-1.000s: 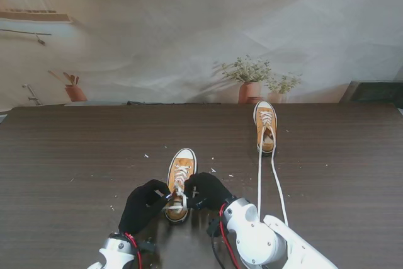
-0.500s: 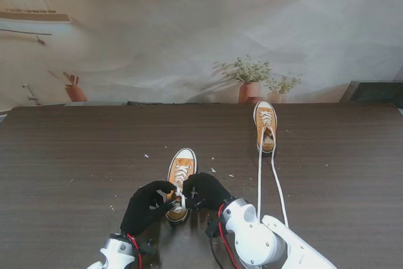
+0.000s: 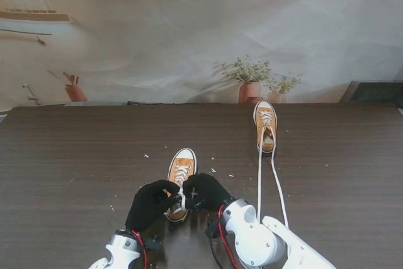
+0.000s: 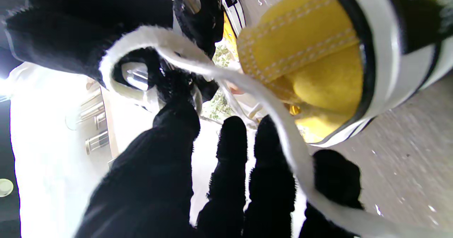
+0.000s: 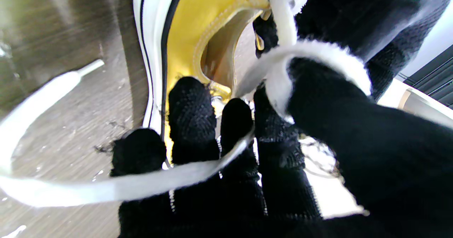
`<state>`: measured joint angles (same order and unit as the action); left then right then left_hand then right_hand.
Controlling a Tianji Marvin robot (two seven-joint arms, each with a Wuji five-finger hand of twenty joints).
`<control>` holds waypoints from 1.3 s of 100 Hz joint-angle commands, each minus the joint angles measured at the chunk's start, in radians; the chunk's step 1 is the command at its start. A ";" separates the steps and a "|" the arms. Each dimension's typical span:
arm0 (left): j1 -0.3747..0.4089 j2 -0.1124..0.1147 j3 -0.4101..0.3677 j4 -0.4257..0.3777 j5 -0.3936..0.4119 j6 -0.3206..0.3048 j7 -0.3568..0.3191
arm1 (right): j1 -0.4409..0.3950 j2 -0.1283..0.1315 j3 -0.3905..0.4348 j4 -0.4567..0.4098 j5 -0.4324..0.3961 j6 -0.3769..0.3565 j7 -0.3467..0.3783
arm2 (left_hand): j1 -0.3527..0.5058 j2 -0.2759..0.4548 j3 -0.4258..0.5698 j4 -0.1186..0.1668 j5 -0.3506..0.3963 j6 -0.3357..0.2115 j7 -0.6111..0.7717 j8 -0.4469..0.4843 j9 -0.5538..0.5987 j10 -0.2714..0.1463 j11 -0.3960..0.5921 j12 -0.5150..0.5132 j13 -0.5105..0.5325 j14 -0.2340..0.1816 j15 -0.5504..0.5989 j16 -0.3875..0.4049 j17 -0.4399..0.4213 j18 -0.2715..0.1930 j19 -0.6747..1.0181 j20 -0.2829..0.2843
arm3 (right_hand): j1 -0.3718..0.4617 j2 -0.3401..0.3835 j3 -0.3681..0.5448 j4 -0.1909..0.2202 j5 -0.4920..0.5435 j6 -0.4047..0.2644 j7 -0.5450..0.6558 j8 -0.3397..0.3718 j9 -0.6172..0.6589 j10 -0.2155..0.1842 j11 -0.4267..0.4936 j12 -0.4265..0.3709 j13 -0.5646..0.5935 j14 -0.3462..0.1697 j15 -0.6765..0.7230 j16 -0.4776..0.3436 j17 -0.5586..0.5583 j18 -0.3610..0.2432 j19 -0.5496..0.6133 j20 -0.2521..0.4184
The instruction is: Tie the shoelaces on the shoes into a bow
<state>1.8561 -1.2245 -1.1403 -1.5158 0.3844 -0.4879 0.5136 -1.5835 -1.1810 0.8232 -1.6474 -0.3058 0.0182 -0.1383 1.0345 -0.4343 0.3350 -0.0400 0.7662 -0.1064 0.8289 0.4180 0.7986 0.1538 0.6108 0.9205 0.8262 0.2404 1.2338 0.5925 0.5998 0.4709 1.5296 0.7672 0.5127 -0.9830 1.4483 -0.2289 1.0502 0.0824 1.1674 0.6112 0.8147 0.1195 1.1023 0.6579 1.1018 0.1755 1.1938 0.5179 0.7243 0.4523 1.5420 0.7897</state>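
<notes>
A yellow sneaker [image 3: 181,171] with a white toe cap lies in front of me, toe pointing away. Both black-gloved hands meet over its heel end: my left hand [image 3: 150,205] from the left, my right hand [image 3: 205,191] from the right. Each is partly closed on the white shoelace [image 3: 182,201]. In the left wrist view the shoelace [image 4: 247,89] forms a loop round a black finger and crosses my left hand's fingers [image 4: 269,167] beside the sneaker's heel [image 4: 311,50]. In the right wrist view the shoelace [image 5: 311,52] wraps over a black thumb, and a second strand [image 5: 141,185] crosses my fingers [image 5: 193,110].
A second yellow sneaker [image 3: 266,125] lies farther away on the right. Its two long untied laces [image 3: 259,184] trail toward me past my right arm. Small white specks dot the dark wood table [image 3: 75,155]. Potted plants [image 3: 250,80] stand behind the far edge.
My left hand has shifted right and closer to the right hand. The fingers of both are still partly closed over the sneaker's heel end, covering about as much of the lace as before.
</notes>
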 commanded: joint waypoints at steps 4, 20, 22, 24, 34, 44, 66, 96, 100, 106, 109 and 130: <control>0.018 -0.004 -0.010 -0.015 0.009 0.010 -0.006 | -0.003 0.001 0.001 -0.002 -0.006 0.004 0.010 | 0.031 0.005 -0.026 0.013 0.077 0.006 0.015 -0.035 0.024 -0.012 -0.020 0.016 0.028 0.010 0.028 0.002 0.009 0.039 0.028 0.005 | 0.006 0.012 0.075 -0.008 0.001 -0.073 0.007 0.016 -0.027 -0.024 -0.005 -0.008 -0.016 0.006 -0.010 -0.008 0.001 -0.004 0.009 -0.004; 0.041 0.000 -0.045 -0.033 0.024 0.023 -0.004 | 0.003 -0.002 0.008 0.001 -0.024 0.023 -0.004 | 0.039 -0.007 -0.030 -0.001 0.121 0.015 -0.018 -0.091 0.033 -0.019 -0.041 -0.008 0.024 -0.002 0.021 -0.002 0.002 0.025 0.023 0.007 | 0.003 0.012 0.072 -0.004 0.002 -0.088 0.005 0.016 -0.028 -0.025 -0.005 -0.008 -0.017 0.001 -0.012 -0.008 0.001 -0.004 0.009 -0.004; 0.043 0.000 -0.048 -0.034 0.024 0.024 -0.003 | 0.003 -0.002 0.009 0.000 -0.024 0.026 -0.006 | 0.041 -0.009 -0.029 -0.001 0.123 0.017 -0.017 -0.091 0.034 -0.019 -0.042 -0.008 0.024 -0.001 0.020 -0.002 0.001 0.025 0.023 0.007 | 0.003 0.012 0.072 -0.004 0.002 -0.088 0.005 0.016 -0.029 -0.025 -0.005 -0.007 -0.017 0.001 -0.012 -0.008 0.001 -0.004 0.009 -0.004; 0.044 0.000 -0.050 -0.034 0.026 0.026 0.000 | 0.004 -0.003 0.010 0.000 -0.024 0.029 -0.008 | 0.043 -0.010 -0.029 0.000 0.125 0.018 -0.015 -0.090 0.035 -0.019 -0.042 -0.008 0.024 -0.001 0.020 -0.003 0.000 0.024 0.022 0.007 | 0.005 0.010 0.072 -0.003 0.002 -0.086 0.004 0.016 -0.030 -0.024 -0.006 -0.007 -0.017 0.000 -0.012 -0.008 0.001 -0.004 0.009 -0.004; 0.050 0.001 -0.064 -0.038 0.031 0.034 -0.001 | 0.006 -0.004 0.012 0.000 -0.043 0.038 -0.019 | 0.045 -0.010 -0.028 0.000 0.128 0.028 -0.012 -0.089 0.040 -0.022 -0.046 -0.008 0.024 -0.004 0.019 -0.003 -0.004 0.023 0.020 0.007 | 0.005 0.014 0.067 -0.003 0.007 -0.104 -0.004 0.008 -0.032 -0.024 -0.006 -0.007 -0.019 0.000 -0.013 -0.008 0.000 -0.006 0.008 -0.005; 0.051 0.001 -0.072 -0.038 0.024 0.045 -0.002 | 0.009 -0.006 0.013 0.001 -0.050 0.054 -0.025 | 0.046 -0.013 -0.028 0.001 0.132 0.035 -0.019 -0.097 0.043 -0.020 -0.051 -0.008 0.024 0.000 0.019 -0.003 -0.005 0.026 0.018 0.007 | 0.012 0.013 0.059 0.000 0.020 -0.119 -0.017 -0.005 -0.032 -0.022 -0.007 -0.007 -0.023 0.000 -0.014 -0.008 -0.004 -0.010 0.006 -0.006; 0.050 0.004 -0.092 -0.032 0.014 0.074 -0.021 | 0.014 -0.014 0.013 0.021 -0.061 0.082 -0.053 | 0.044 -0.012 -0.030 0.000 0.135 0.035 -0.024 -0.102 0.043 -0.017 -0.053 -0.006 0.022 0.000 0.018 -0.003 -0.006 0.028 0.017 0.007 | 0.039 -0.003 0.044 0.003 0.071 -0.142 -0.040 -0.077 -0.006 -0.017 -0.023 -0.015 -0.019 0.012 -0.015 -0.008 -0.006 -0.011 0.004 -0.008; 0.051 0.000 -0.123 -0.019 0.000 0.115 -0.011 | 0.022 -0.026 0.017 0.055 -0.079 0.110 -0.097 | 0.061 0.007 -0.031 -0.001 0.109 0.047 -0.006 -0.058 0.024 0.010 -0.051 0.001 0.019 0.000 0.019 -0.002 -0.005 0.031 0.016 0.010 | 0.048 0.033 0.010 -0.010 0.049 -0.128 -0.043 -0.099 -0.013 -0.016 -0.031 -0.015 -0.028 0.012 -0.022 -0.009 -0.019 -0.005 -0.007 -0.011; 0.053 0.001 -0.127 -0.020 -0.002 0.123 -0.014 | 0.022 -0.026 0.018 0.057 -0.079 0.114 -0.098 | 0.063 0.017 -0.035 -0.002 0.095 0.047 0.004 -0.034 0.017 0.008 -0.050 0.005 0.017 -0.005 0.019 -0.001 -0.006 0.025 0.015 0.009 | 0.051 0.043 0.003 -0.014 0.046 -0.121 -0.044 -0.097 -0.016 -0.018 -0.031 -0.016 -0.031 0.012 -0.024 -0.009 -0.020 -0.005 -0.008 -0.010; 0.056 0.001 -0.133 -0.022 -0.007 0.133 -0.018 | 0.021 -0.025 0.020 0.058 -0.082 0.119 -0.098 | 0.068 0.025 -0.040 -0.002 0.082 0.051 0.015 -0.007 0.013 0.009 -0.050 0.006 0.015 -0.005 0.019 -0.001 -0.006 0.023 0.016 0.009 | 0.054 0.053 -0.003 -0.017 0.042 -0.116 -0.046 -0.095 -0.020 -0.018 -0.030 -0.017 -0.033 0.011 -0.025 -0.009 -0.022 -0.006 -0.009 -0.010; 0.056 0.001 -0.136 -0.022 -0.007 0.137 -0.017 | 0.020 -0.025 0.022 0.058 -0.082 0.121 -0.098 | 0.069 0.026 -0.042 -0.002 0.079 0.054 0.019 0.004 0.014 0.009 -0.049 0.007 0.013 -0.003 0.018 -0.001 -0.006 0.023 0.016 0.009 | 0.056 0.057 -0.006 -0.018 0.039 -0.112 -0.045 -0.093 -0.021 -0.017 -0.030 -0.018 -0.035 0.011 -0.025 -0.009 -0.024 -0.006 -0.010 -0.010; 0.062 -0.003 -0.156 -0.020 -0.010 0.152 -0.002 | 0.011 -0.023 0.032 0.050 -0.092 0.134 -0.099 | 0.075 0.026 -0.048 0.001 0.082 0.076 0.013 0.022 0.021 0.010 -0.045 0.006 0.017 0.003 0.019 0.000 -0.007 0.032 0.014 0.009 | 0.060 0.063 -0.014 -0.019 0.038 -0.112 -0.048 -0.090 -0.023 -0.015 -0.028 -0.022 -0.037 0.011 -0.024 -0.008 -0.031 -0.006 -0.009 -0.008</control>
<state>1.9119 -1.2267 -1.2871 -1.5320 0.3715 -0.3462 0.5172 -1.5663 -1.2081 0.8506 -1.5917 -0.3949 0.1453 -0.2495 1.0485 -0.4373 0.3114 -0.0502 0.8360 -0.0526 0.7863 0.4042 0.8281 0.1584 0.5723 0.9205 0.8262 0.2511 1.2338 0.5925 0.5908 0.4709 1.5297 0.7672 0.5146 -0.9550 1.4216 -0.2524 1.0713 0.0469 1.1148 0.5341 0.8151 0.1195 1.0772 0.6462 1.0774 0.1780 1.1716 0.5179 0.7000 0.4493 1.5301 0.7834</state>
